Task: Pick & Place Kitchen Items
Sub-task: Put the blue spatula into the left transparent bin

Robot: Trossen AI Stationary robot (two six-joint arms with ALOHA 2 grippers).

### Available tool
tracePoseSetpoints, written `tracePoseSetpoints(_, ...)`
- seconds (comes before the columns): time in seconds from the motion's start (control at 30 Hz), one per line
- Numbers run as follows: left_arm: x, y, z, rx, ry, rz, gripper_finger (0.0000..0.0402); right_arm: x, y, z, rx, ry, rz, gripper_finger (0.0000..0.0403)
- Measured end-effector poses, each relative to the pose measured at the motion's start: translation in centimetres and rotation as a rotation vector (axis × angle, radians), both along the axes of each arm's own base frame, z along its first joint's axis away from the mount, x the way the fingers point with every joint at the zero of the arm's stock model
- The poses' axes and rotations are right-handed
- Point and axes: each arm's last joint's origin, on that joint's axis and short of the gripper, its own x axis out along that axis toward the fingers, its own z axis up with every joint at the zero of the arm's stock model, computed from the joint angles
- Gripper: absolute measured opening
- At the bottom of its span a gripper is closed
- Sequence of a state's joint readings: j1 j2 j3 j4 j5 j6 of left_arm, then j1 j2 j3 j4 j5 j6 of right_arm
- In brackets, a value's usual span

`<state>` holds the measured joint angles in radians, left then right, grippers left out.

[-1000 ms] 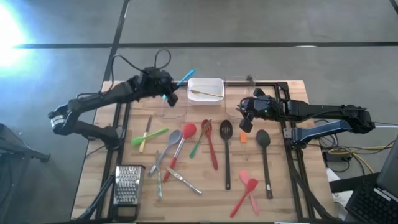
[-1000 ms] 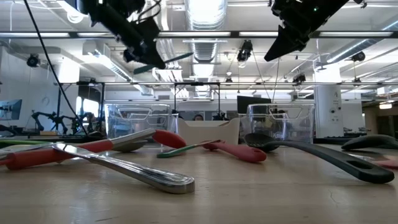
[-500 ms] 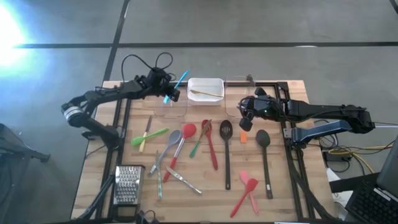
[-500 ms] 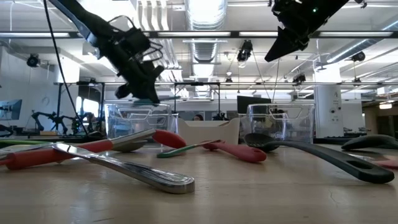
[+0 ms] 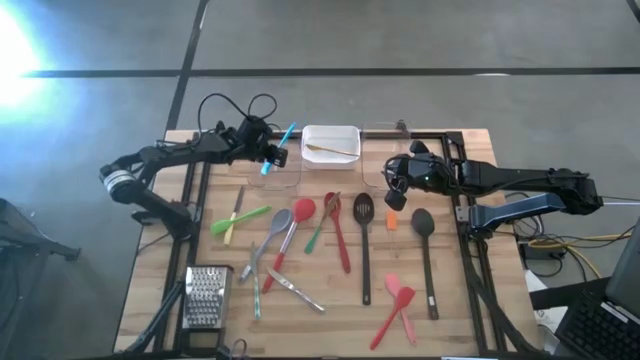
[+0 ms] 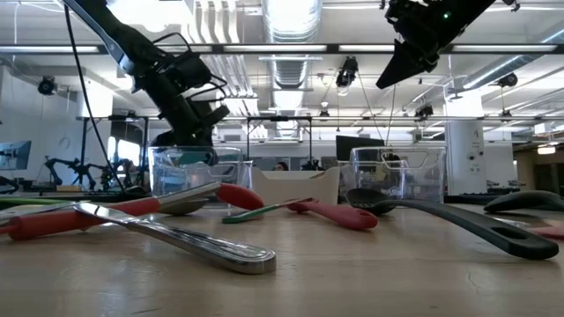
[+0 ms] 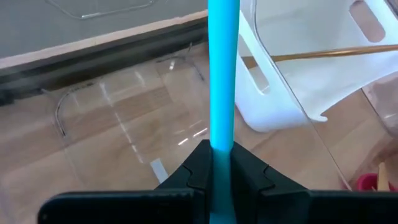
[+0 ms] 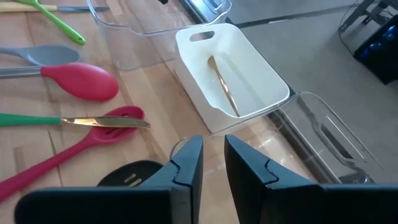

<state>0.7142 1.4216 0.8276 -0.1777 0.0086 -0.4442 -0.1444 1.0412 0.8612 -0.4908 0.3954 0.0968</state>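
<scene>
No text, label, brand, number or sign can be read anywhere: not on the utensils, the bins, the desk, the arms or the room behind.

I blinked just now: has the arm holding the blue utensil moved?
Yes. The left gripper, shut on the blue utensil, has dropped toward the clear bin left of the white bin.

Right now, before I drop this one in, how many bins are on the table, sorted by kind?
Clear plastic bins: 2
White bin: 1
Total: 3
</scene>
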Motion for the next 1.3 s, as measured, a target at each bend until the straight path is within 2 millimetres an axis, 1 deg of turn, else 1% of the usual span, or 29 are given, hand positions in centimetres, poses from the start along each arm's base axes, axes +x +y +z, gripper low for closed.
tracePoseSetpoints(0.33,0.1,-0.6,-0.4,-0.042,0.029,-0.004,0.0034,0.0,0.0,0.0,0.000,-0.001,0.000,0.0066)
tracePoseSetpoints(0.43,0.2,-0.6,-0.9,-0.059,0.046,-0.001,0.0034,0.0,0.0,0.0,0.000,0.000,0.000,0.0069)
tracePoseSetpoints(0.67,1.1,0.2,-2.7,-0.090,0.100,-0.012,0.0034,0.0,0.0,0.0,-0.002,-0.002,0.002,0.0069)
tracePoseSetpoints(0.93,2.5,1.1,-3.7,-0.098,0.143,-0.031,0.0034,0.0,0.0,0.0,-0.001,0.001,0.002,0.0059)
tracePoseSetpoints(1.1,2.3,1.0,-3.8,-0.099,0.167,-0.046,0.0035,0.0,0.0,0.0,0.000,0.006,0.003,0.0061)
tracePoseSetpoints(1.17,2.2,0.8,-3.6,-0.108,0.176,-0.065,0.0057,0.0,0.0,-0.1,0.000,0.007,0.003,0.0064)
tracePoseSetpoints(1.3,2.2,0.8,-2.6,-0.092,0.183,-0.102,0.0134,0.0,0.0,-0.1,0.000,0.007,0.003,0.0069)
